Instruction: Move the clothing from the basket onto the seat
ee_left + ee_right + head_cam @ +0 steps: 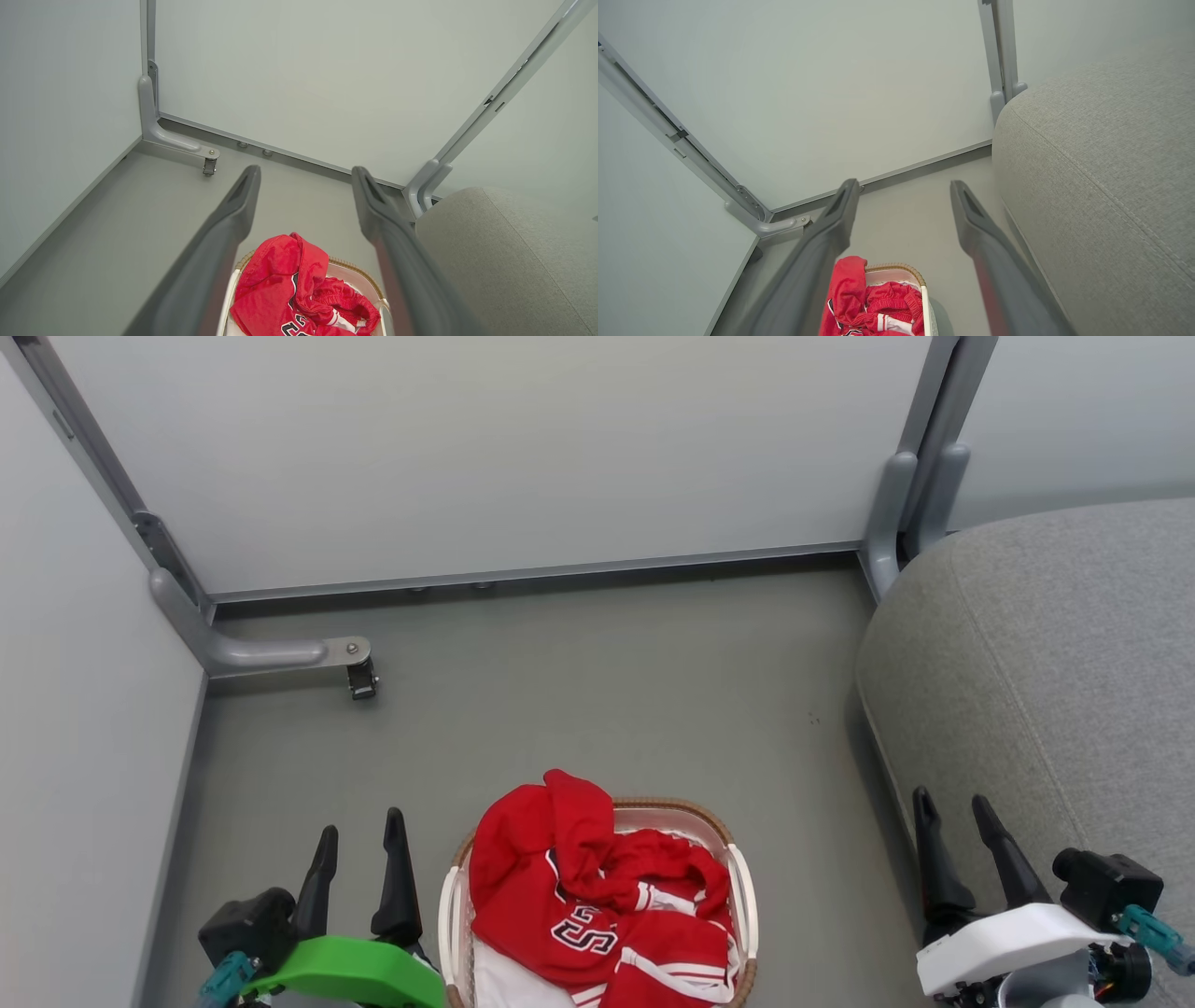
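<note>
Fig. 1. Both pincers open and empty, one on either side of the loaded basket.
I see the clothing (pixel 560 887), red with white trim and dark lettering, heaped in the basket (pixel 744 896), with one fold draped over the far woven rim. The basket stands on the grey floor (pixel 607 691). My left pincer (pixel 360 826) hangs just beside the basket's left handle, its fingers parted and gripping nothing. My right pincer (pixel 952 798) hovers at the near edge of the seat (pixel 1055 663), its fingers likewise apart and empty. The seat lies to the basket's right, clear of it.
</note>
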{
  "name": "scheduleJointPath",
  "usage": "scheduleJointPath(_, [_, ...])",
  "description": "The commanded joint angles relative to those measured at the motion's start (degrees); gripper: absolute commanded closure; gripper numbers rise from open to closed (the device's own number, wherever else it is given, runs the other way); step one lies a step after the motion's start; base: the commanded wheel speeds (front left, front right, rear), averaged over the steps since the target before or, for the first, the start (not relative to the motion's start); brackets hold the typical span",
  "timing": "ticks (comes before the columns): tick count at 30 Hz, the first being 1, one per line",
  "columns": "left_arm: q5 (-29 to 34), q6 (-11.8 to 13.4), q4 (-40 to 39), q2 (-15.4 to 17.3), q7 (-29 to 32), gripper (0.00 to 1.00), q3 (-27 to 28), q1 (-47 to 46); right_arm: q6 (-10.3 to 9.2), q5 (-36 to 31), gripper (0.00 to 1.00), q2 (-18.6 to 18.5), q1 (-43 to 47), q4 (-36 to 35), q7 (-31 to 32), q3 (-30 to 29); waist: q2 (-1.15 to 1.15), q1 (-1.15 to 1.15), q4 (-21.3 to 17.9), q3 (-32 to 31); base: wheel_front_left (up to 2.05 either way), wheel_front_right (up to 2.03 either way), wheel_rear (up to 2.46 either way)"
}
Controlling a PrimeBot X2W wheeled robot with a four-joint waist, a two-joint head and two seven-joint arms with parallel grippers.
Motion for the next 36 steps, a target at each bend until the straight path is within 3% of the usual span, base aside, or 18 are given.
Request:
scheduleJointPath(1, [1.19,0.46,0.03,0.37,-0.47,0.00,-0.21,0.45,0.02,-1.41,0.00,-0.33,0.68,-0.09,-0.51,0.10,0.00,0.00,0.06,-0.02,0.00,0.00,0.00])
scheduleJointPath(36, [11.38,2.03,1.16,0.49,-3.69,0.00,-2.77,1.64,0.01,-13.07,0.00,-0.50,2.03,0.62,-3.80,1.42,0.00,0.00,0.69,-0.30,0.00,0.00,0.00])
